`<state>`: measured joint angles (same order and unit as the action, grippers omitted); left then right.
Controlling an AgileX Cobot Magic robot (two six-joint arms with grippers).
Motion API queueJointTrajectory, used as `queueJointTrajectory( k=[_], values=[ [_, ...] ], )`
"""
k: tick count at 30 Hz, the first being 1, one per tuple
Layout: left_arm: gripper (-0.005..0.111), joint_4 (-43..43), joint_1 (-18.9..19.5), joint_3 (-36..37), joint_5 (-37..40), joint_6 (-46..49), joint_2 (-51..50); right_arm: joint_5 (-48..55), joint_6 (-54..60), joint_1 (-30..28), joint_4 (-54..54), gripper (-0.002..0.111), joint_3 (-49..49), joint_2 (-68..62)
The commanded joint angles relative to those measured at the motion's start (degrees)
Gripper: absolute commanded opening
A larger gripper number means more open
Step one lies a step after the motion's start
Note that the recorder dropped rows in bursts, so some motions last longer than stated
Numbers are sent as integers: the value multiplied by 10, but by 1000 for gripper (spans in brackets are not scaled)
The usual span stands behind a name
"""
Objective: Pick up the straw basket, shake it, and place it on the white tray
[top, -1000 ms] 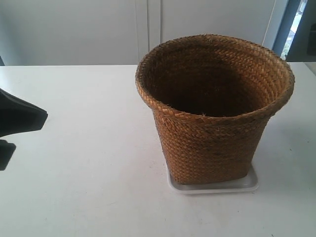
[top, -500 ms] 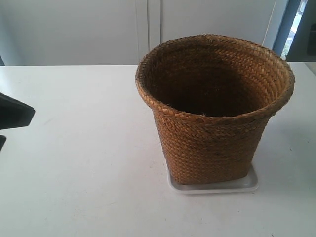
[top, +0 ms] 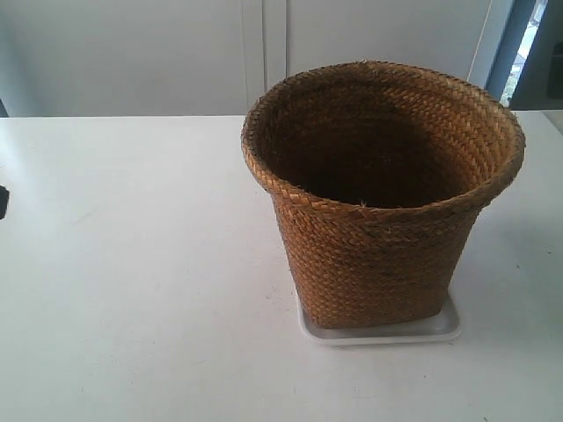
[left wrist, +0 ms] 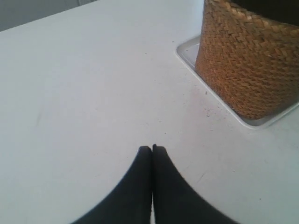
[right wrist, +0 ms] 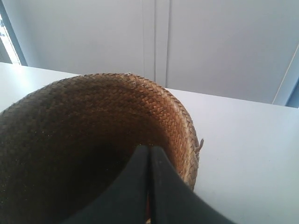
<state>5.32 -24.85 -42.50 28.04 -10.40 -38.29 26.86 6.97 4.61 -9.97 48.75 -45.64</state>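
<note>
The straw basket (top: 383, 220) stands upright on the white tray (top: 449, 327), whose rim shows around its base. In the left wrist view the basket (left wrist: 247, 60) and tray corner (left wrist: 189, 49) lie off to one side. My left gripper (left wrist: 152, 148) is shut over bare table, apart from both, with nothing between its fingers. In the right wrist view my right gripper (right wrist: 149, 148) is shut, its tips seen against the basket's dark inside (right wrist: 70, 163) near the rim (right wrist: 180, 121). It does not appear in the exterior view, and nothing shows it touching the basket.
The white table (top: 132, 264) runs wide to the exterior view's left of the basket. A sliver of dark arm (top: 3, 200) shows at that left edge. A pale wall with a vertical seam (top: 264, 53) stands behind the table.
The dark arm at the exterior view's left has drawn back leftward, almost out of frame. The basket and tray have not moved.
</note>
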Motion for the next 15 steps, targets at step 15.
queueJointTrajectory(
  k=[15],
  values=[
    [0, 13, 138, 197, -148, 3, 223, 1, 4, -6, 1, 0, -2, 4]
  ],
)
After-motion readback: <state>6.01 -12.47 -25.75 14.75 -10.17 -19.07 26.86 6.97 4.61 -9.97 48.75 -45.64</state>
